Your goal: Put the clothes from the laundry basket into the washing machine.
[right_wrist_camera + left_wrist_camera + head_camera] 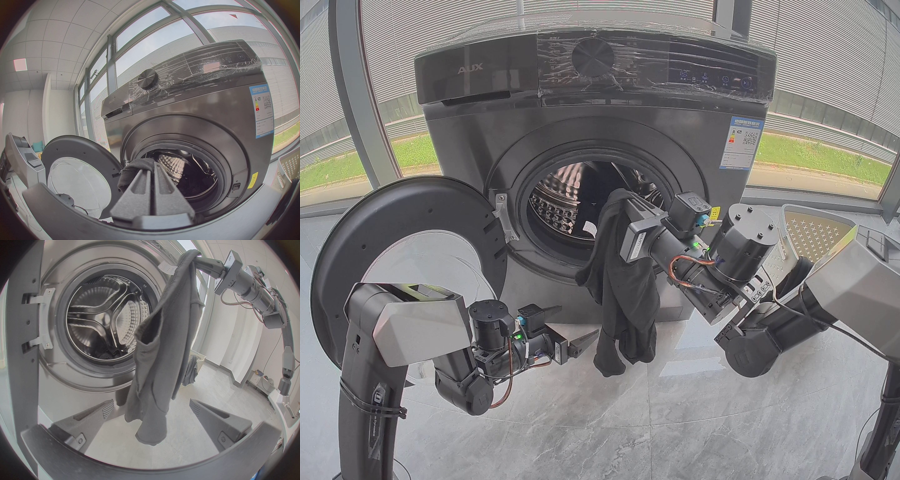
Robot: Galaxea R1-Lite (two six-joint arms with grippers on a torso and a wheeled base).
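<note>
The dark grey washing machine (581,125) stands with its round door (406,231) swung open to the left and its steel drum (565,200) exposed. My right gripper (625,203) is shut on a dark garment (622,287) just in front of the drum opening. The garment hangs down nearly to the floor. From the right wrist, the closed fingers (140,190) pinch the cloth (134,168) before the drum (184,175). My left gripper (575,325) is open, low and just left of the hanging garment (162,343), holding nothing. The white laundry basket (815,234) sits at the right.
The open door (81,168) takes up the space left of the machine, close behind my left arm. Another dark cloth (190,372) hangs over the basket rim (200,357). Pale tiled floor (625,425) lies in front, with windows behind the machine.
</note>
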